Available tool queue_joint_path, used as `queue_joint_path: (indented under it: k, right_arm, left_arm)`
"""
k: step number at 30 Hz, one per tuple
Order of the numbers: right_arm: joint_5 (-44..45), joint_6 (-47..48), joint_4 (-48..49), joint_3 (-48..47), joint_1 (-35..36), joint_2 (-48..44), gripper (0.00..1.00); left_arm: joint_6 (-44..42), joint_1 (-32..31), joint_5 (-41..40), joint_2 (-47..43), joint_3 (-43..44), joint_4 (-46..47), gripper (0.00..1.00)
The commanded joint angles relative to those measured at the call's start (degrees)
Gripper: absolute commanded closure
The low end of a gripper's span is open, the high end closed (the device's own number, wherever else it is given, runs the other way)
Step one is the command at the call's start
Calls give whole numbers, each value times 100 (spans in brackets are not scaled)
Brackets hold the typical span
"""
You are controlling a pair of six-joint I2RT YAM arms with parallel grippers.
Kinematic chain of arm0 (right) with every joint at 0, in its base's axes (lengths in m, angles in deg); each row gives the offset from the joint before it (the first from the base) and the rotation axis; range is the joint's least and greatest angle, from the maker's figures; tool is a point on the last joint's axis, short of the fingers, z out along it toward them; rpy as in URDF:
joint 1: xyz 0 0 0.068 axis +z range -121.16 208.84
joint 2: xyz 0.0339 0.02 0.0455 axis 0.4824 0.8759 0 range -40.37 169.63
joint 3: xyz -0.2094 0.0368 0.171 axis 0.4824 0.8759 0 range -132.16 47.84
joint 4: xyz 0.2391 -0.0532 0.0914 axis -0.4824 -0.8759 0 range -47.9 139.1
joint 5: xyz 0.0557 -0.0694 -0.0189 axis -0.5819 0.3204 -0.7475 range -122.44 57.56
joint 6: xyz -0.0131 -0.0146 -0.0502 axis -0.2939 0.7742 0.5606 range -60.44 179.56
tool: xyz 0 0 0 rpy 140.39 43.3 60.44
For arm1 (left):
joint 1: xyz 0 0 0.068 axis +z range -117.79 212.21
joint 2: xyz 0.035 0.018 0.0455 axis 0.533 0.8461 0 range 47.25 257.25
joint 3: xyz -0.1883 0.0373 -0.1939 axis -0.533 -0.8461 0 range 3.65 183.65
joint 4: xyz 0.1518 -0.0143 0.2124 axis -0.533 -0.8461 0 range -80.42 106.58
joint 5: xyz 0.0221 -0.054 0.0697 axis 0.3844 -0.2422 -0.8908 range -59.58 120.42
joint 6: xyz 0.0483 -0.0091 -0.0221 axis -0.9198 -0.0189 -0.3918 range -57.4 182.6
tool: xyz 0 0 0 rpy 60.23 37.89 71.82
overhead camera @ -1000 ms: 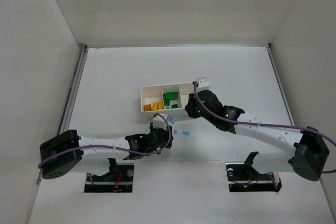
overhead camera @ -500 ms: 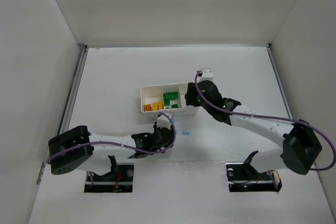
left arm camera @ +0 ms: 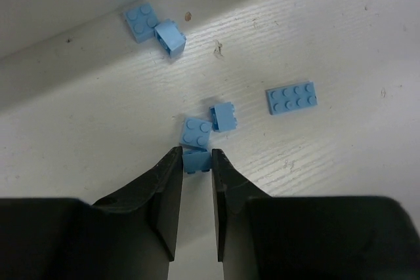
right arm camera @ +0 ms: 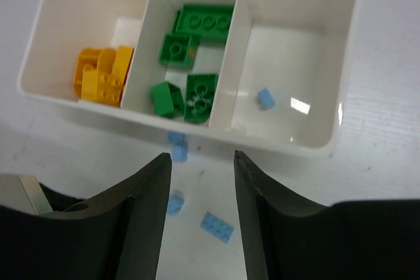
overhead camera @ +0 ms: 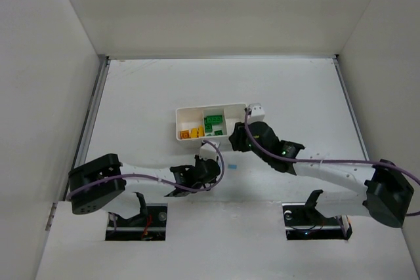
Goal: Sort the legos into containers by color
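The white tray (right arm camera: 308,145) has three containers: yellow legos (right arm camera: 102,77) in the left one, green legos (right arm camera: 193,63) in the middle one, and one light blue lego (right arm camera: 266,98) in the right one. Several light blue legos lie loose on the table in front of it, among them a flat plate (left arm camera: 292,98) and two bricks (left arm camera: 157,29) against the tray wall. My left gripper (left arm camera: 197,156) is down on the table, shut on a small light blue brick (left arm camera: 197,163) at its tips. My right gripper (right arm camera: 201,157) hovers open and empty above the tray's near wall.
White walls enclose the table on three sides. In the top view the tray (overhead camera: 178,126) sits mid-table, with the left gripper (overhead camera: 211,164) just in front of it and the right gripper (overhead camera: 236,137) at its right end. A blue plate (overhead camera: 231,166) lies between the arms.
My left gripper has closed on the blue brick on the table. My right gripper opened over the tray's right end and drew back a little toward the near side.
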Motion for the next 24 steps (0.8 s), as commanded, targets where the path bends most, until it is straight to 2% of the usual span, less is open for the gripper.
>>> queue_joint_path:
  k: [1, 11, 19, 24]
  right_arm:
    - [25, -190, 317, 266, 304, -159, 52]
    - [-625, -173, 589, 575, 1052, 463, 51]
    - [-599, -374, 537, 101, 1202, 1360, 52]
    - [-502, -542, 590, 12, 1202, 1598, 54]
  left_arm:
    - [-103, -101, -286, -241, 75, -3, 85]
    - [-138, 82, -295, -1788, -14, -847, 86]
    - [-147, 1066, 91, -2483, 232, -1015, 86]
    - [-173, 1357, 276, -2651, 302, -935, 86]
